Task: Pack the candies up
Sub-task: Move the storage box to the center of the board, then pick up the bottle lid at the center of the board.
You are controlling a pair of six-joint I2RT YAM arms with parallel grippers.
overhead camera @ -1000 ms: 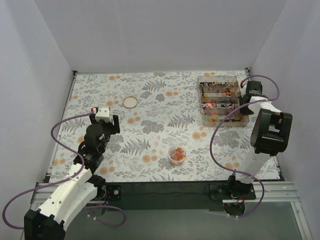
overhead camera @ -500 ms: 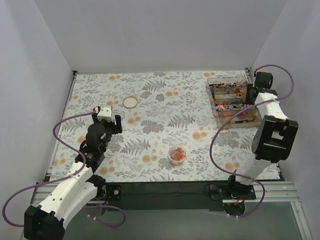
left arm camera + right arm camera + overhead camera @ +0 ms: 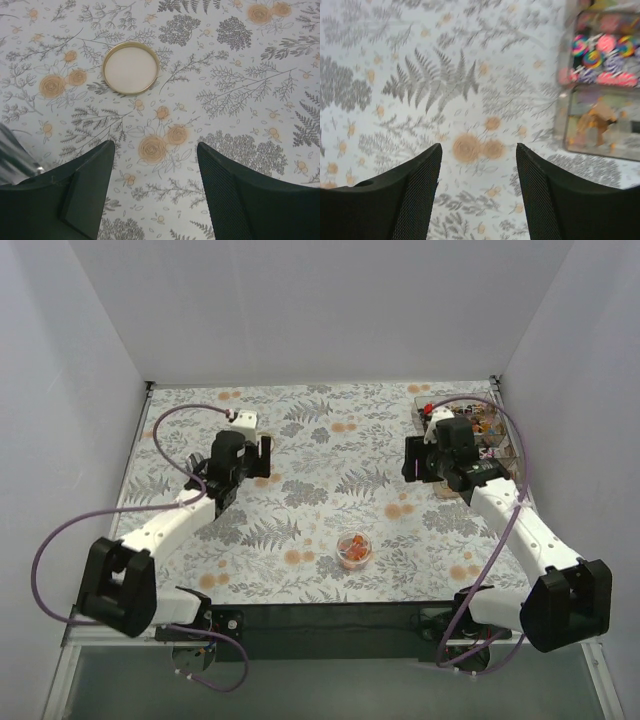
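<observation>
**A flowery surface with three things on it**

The surface (image 3: 330,455) is covered with a pale cloth that has grey leaves and orange flowers all over. A small round clear jar (image 3: 340,548) stands near the front edge, about in the middle, with candies (image 3: 354,554) inside. A round gold lid (image 3: 131,67) lies flat on the left side, farther back, well apart from the jar. A clear box (image 3: 568,120) with compartments sits by the right edge, toward the back. None of these three things touch.
</observation>
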